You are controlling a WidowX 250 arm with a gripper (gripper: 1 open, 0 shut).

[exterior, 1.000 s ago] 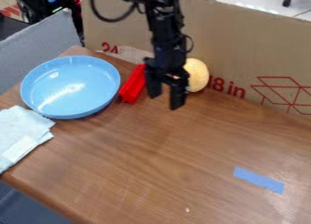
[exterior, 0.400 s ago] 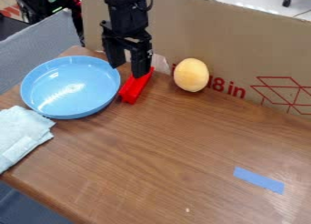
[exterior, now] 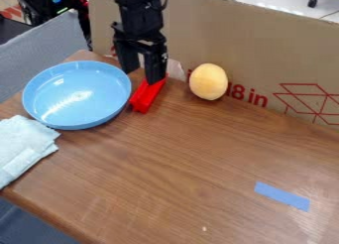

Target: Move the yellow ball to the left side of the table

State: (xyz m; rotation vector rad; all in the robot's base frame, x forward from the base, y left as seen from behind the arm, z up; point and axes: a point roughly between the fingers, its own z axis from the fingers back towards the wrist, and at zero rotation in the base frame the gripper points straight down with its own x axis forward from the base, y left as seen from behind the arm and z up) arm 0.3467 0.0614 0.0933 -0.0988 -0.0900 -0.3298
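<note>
The yellow ball (exterior: 207,81) rests on the table (exterior: 172,174) at the back, close against the cardboard wall, with nothing touching it. My gripper (exterior: 139,69) hangs to the ball's left, just above the far end of a red block (exterior: 146,95). Its two black fingers stand apart and hold nothing. A clear gap separates the gripper from the ball.
A blue bowl (exterior: 77,94) sits at the left, beside the red block. A pale cloth (exterior: 20,144) lies at the front left edge. A cardboard box wall (exterior: 265,50) with red print closes the back. A strip of blue tape (exterior: 281,195) is stuck at the front right.
The gripper has left its spot in front of the ball and moved left, now above the red block. The ball, once partly hidden, is fully visible and has not moved.
</note>
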